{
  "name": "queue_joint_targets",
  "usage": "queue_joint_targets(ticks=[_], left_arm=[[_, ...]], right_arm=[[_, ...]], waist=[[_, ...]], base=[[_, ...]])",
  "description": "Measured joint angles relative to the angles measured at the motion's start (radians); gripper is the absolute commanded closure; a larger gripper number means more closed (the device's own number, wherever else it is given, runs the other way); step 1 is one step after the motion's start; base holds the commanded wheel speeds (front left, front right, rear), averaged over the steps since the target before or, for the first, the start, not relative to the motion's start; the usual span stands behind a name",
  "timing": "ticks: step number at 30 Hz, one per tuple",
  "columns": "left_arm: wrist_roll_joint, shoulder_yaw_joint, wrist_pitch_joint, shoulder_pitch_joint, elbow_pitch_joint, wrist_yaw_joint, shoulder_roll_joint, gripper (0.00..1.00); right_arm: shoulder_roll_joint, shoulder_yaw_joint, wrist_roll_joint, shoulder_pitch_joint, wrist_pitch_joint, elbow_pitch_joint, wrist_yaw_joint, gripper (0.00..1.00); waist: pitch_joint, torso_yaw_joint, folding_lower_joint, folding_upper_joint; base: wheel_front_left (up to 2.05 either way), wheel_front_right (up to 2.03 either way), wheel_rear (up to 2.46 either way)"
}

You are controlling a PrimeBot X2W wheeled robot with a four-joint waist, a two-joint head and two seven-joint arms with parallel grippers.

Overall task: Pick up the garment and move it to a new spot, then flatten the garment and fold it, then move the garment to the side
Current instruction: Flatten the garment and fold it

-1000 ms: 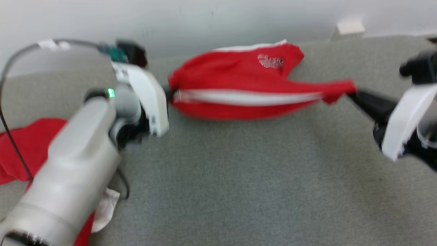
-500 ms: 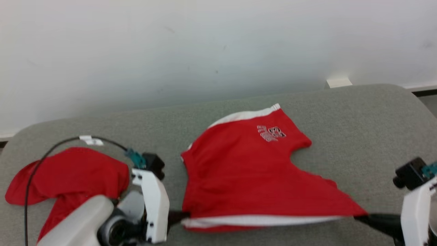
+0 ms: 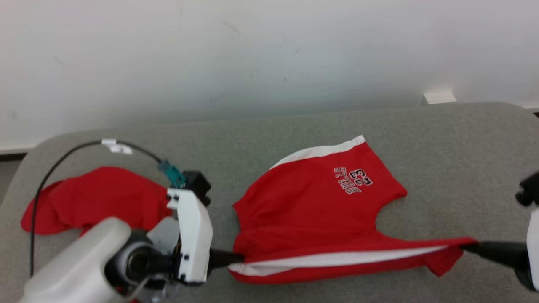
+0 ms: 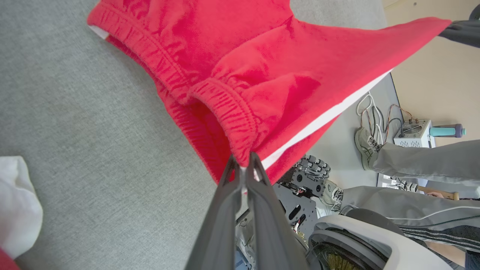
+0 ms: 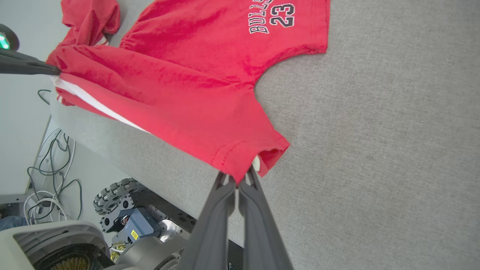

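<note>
In the head view, the red Bulls shorts [image 3: 320, 202] lie on the grey padded table [image 3: 421, 139], right of centre. Their far part, with the print, rests flat. The near edge is pulled taut between my left gripper [image 3: 236, 257] and right gripper [image 3: 467, 246]. A second red garment [image 3: 97, 198] lies crumpled off to the left, well apart from the shorts.

In the left wrist view, the two fingers are pressed fully together on a pinch of the elastic waistband [image 4: 225, 108], just beside the white side stripe [image 4: 322, 120].

In the right wrist view, the fingers are likewise clamped tight on a corner of the leg hem [image 5: 258, 153], with the cloth fanning away from the tips.

I judge this cloth light, soft and limp, with no stiffness of its own, so it will sag wherever I let the tension go. The waistband and stitched hem are the thickest edges and the best places to hold — a single thin layer could slide out of the pinch. Even tension on both sides should lay it flat.
</note>
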Motion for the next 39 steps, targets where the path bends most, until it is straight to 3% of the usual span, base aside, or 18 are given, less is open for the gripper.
queue_joint_targets(ticks=[8,13,23,36,37,39], left_arm=[[-0.025,0.012,0.147,-0.228,0.155,0.016,-0.076,1.00],[-0.045,0.014,0.210,-0.332,0.233,0.027,-0.129,1.00],[-0.042,0.073,0.181,-0.506,0.324,0.029,-0.194,1.00],[0.013,0.077,0.088,-0.574,0.402,0.000,-0.255,1.00],[0.017,0.075,0.080,-0.576,0.411,-0.006,-0.261,1.00],[0.021,0.065,0.076,-0.578,0.430,-0.016,-0.272,0.95]], right_arm=[[0.120,-0.030,0.058,-0.193,0.168,0.207,0.000,1.00],[0.192,-0.052,0.088,-0.300,0.212,0.351,0.000,1.00],[0.282,-0.087,0.064,-0.447,0.187,0.554,0.000,1.00],[0.347,-0.094,0.027,-0.517,0.158,0.719,0.000,1.00],[0.353,-0.093,0.023,-0.523,0.158,0.731,0.000,0.96],[0.370,-0.094,0.021,-0.527,0.152,0.749,0.000,0.64]], waist=[[0.125,0.021,0.0003,0.0000],[0.215,0.036,0.0004,0.0000],[0.345,0.083,0.0004,0.0000],[0.440,0.146,0.0004,0.0000],[0.446,0.148,0.0003,-0.0001],[0.456,0.151,0.0004,-0.0001]], base=[[0.00,0.00,0.00],[0.00,0.00,0.00],[0.00,0.00,0.00],[0.00,0.00,0.00],[0.00,0.00,0.00],[0.00,0.00,0.00]])
